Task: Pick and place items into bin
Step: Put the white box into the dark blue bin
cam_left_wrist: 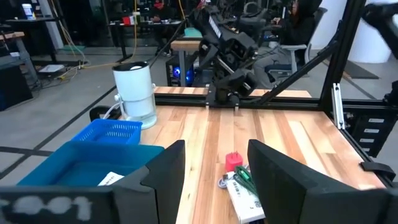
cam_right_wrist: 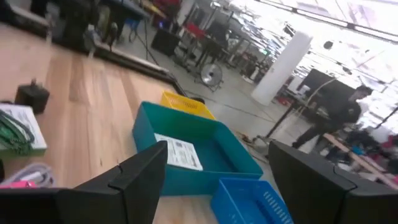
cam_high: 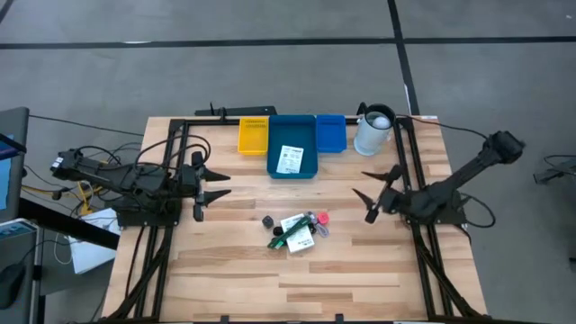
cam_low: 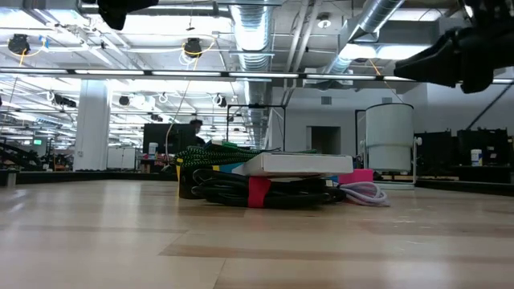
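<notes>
The items lie in a small pile [cam_high: 297,230] on the wooden table: a white packet [cam_left_wrist: 244,200], a bundled green cable [cam_high: 290,238], a pink round piece [cam_high: 322,217], a dark bit [cam_high: 267,220] and a coiled black cable [cam_low: 241,189]. The teal bin [cam_high: 292,135] stands at the far edge with one white card [cam_high: 290,159] lying flat in it. My left gripper [cam_high: 220,184] hovers open left of the pile, pointing toward the table's right. My right gripper [cam_high: 364,193] hovers open right of the pile, pointing left. Nothing is between either pair of fingers.
A yellow bin [cam_high: 253,135] and a small blue basket [cam_high: 330,133] flank the teal bin. A white jug [cam_high: 373,130] stands at the far right. Black frame rails [cam_high: 175,180] run along both table sides. Bare wood lies near the front edge.
</notes>
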Tool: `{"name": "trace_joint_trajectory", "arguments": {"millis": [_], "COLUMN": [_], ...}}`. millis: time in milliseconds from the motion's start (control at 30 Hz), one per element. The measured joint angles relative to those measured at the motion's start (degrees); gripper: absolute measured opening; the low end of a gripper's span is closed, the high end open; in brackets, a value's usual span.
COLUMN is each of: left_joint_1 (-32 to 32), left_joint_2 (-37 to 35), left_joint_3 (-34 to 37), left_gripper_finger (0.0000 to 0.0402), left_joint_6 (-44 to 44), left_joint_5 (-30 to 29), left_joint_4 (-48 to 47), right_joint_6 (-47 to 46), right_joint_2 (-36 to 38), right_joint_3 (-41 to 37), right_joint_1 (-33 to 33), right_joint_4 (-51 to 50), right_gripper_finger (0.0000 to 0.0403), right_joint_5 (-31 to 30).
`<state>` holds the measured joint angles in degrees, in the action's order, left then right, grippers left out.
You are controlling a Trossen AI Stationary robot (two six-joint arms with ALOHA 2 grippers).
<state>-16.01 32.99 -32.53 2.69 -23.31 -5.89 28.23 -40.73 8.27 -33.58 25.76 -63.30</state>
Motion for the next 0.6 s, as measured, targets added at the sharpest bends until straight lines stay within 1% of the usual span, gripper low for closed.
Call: {"name": "trace_joint_trajectory", "arguments": {"millis": [100, 233, 367, 433, 600], "left_joint_1": [0.0, 0.0, 0.0, 0.0, 0.0], "left_joint_2": [0.0, 0.0, 0.0, 0.0, 0.0], "left_joint_3": [0.0, 0.0, 0.0, 0.0, 0.0], "left_gripper_finger": [0.0164, 0.0164, 0.0164, 0.0164, 0.0164], "left_joint_6": [0.4, 1.4, 1.6, 1.6, 2.5], "left_joint_5": [0.0, 0.1, 1.0, 1.0, 1.0], "left_joint_4": [-0.6, -1.6, -2.2, -2.4, -2.5], "right_joint_6": [2.1, 5.2, 4.5, 3.2, 2.8], "right_joint_2": [-7.0, -15.3, -22.3, -25.5, -33.5], "right_joint_3": [3.3, 7.3, 10.4, 11.8, 15.4], "right_joint_1": [-2.1, -4.6, -6.4, -7.2, -9.1], "right_joint_4": [0.0, 0.0, 0.0, 0.0, 0.0], "right_gripper_finger": [0.0276, 0.0276, 0.0276, 0.0276, 0.0276], "right_joint_5": [-2.9, -8.5, -12.5, -13.6, -13.5]}}
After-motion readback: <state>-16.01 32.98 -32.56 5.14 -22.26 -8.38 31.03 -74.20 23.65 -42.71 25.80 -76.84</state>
